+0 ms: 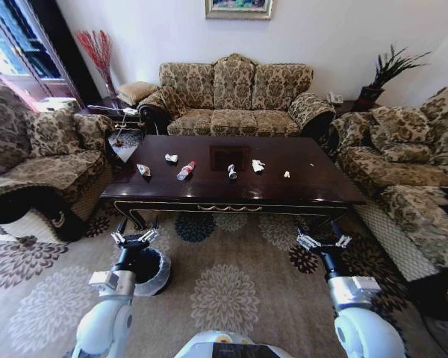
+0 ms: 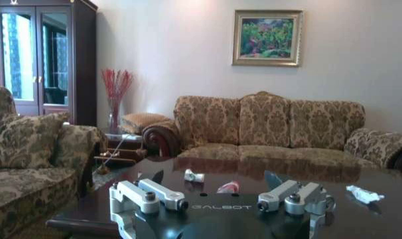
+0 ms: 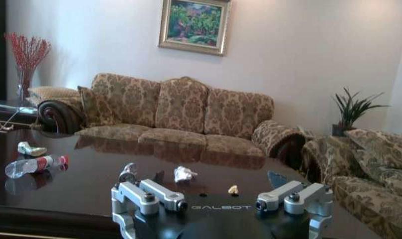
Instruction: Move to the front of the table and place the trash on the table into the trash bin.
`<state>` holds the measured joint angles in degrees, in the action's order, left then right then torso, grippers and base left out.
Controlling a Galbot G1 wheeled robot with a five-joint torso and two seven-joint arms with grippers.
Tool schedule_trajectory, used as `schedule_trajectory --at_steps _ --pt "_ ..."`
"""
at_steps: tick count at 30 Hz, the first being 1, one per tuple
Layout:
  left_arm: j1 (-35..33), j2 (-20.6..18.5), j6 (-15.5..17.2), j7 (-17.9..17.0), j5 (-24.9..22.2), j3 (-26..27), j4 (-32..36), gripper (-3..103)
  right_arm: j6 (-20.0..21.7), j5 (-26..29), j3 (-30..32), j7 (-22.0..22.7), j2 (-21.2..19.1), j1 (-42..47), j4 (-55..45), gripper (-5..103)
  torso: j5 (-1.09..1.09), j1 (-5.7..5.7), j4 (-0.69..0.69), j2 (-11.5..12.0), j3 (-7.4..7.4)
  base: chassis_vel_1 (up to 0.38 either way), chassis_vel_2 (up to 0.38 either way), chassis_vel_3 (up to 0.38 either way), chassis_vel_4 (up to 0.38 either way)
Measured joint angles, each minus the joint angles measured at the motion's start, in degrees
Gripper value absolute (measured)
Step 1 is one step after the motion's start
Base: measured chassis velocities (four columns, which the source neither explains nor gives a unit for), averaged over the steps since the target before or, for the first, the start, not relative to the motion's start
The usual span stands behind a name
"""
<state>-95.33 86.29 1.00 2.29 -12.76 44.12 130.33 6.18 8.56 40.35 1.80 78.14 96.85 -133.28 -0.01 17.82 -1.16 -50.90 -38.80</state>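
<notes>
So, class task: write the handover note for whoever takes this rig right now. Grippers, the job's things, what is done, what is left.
Left gripper: open, empty, raised above the trash bin on the carpet.
Right gripper: open, empty, raised short of the table.
On the table: bottle, crumpled papers, wrapper, crushed bottle, scrap.
Done: robot faces the table's front.
Left: every piece to the bin.
</notes>
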Motion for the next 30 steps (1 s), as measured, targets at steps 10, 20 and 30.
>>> schedule_trajectory --at_steps 10,20,30 --pt "-0.52 0.30 -0.20 0.35 0.22 -0.04 0.37 100 0.25 -1.34 -0.05 -0.10 0.26 0.48 0.00 100 0.00 0.00 0.00 0.00 0.00 0.000 0.000 0.000 0.000" --pt "-0.94 0.48 -0.29 0.51 0.57 -0.08 1.10 100 0.08 -2.33 0.02 -0.08 0.32 1.15 -0.17 100 0.00 0.00 0.00 0.00 0.00 0.000 0.000 0.000 0.000" --pt "-1.53 1.06 -1.10 0.62 0.85 -0.06 1.14 100 -0.05 -2.97 -0.10 -0.06 0.36 1.59 -0.68 100 0.00 0.00 0.00 0.00 0.00 0.071 0.088 -0.069 -0.082"
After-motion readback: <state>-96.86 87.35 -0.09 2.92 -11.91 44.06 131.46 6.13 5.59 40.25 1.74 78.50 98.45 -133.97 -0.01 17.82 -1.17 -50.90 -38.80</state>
